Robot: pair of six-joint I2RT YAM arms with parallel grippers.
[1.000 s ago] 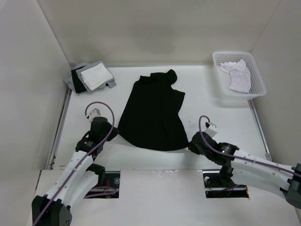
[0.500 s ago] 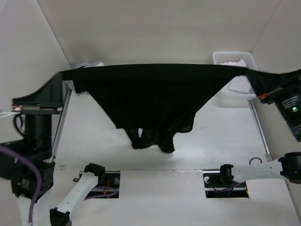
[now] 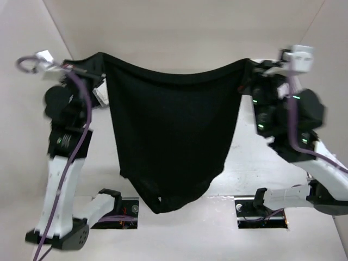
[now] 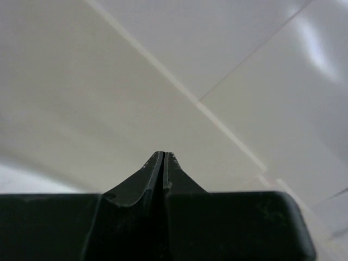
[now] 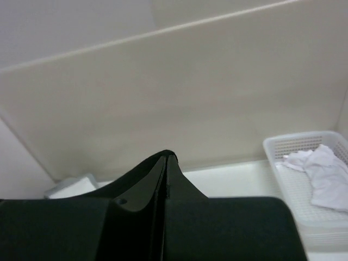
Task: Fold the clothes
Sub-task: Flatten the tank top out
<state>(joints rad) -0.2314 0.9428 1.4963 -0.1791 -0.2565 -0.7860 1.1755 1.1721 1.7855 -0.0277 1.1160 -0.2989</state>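
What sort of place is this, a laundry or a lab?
Most likely a robot test booth, not a laundry: plain white walls box in a white table, and the left arm and right arm, bolted at its near edge, hold up one black top. A plastic basket holds a white garment.

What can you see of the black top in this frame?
The black top is plain, thin, soft-looking fabric, hanging spread in the air. The left gripper and right gripper are each shut on an upper corner; the edge between them sags in a shallow curve. The body tapers downward to a bunched end near the front edge of the table; whether it touches that surface is unclear.
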